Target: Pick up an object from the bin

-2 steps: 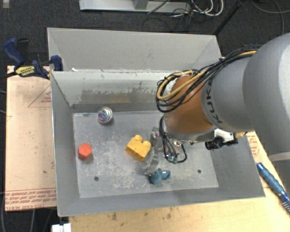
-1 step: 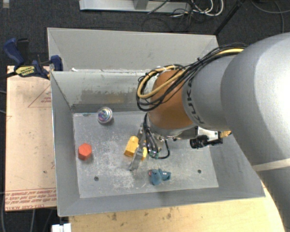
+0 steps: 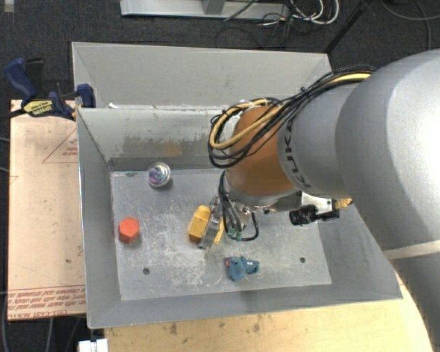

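Observation:
My gripper [image 3: 224,223] is low over the middle of the bin floor, mostly hidden under the arm's orange cover. A yellow block [image 3: 199,223] lies right against its left side, and a sliver of yellow shows on the gripper's other side too. Whether the block is gripped is not visible. A small blue crumpled thing [image 3: 240,268] lies just below the gripper, near the bin's front wall.
A shiny silver ball [image 3: 159,174] rests near the back wall on the left. An orange-red block [image 3: 129,230] sits by the left wall. The arm covers the bin's right half.

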`<state>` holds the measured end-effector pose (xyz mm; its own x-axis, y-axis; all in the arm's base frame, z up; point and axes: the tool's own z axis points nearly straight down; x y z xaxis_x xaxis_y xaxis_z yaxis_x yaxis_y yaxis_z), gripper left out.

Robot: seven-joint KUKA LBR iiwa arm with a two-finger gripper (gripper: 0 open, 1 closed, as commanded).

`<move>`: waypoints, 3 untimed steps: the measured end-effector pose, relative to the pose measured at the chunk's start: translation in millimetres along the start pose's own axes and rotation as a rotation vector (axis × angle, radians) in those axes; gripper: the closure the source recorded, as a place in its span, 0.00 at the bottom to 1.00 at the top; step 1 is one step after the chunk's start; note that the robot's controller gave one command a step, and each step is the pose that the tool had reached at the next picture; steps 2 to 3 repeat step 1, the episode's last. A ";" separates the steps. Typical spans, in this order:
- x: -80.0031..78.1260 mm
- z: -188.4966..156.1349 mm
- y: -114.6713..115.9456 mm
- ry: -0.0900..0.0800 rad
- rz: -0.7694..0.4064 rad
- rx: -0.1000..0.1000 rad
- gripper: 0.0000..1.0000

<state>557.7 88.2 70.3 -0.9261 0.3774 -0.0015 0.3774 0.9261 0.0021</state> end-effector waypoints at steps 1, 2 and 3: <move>-20.5 -173.8 10.1 -0.008 0.034 -0.004 1.00; -20.5 -173.8 10.1 -0.008 0.034 -0.004 1.00; -20.5 -173.8 10.1 -0.008 0.034 -0.004 1.00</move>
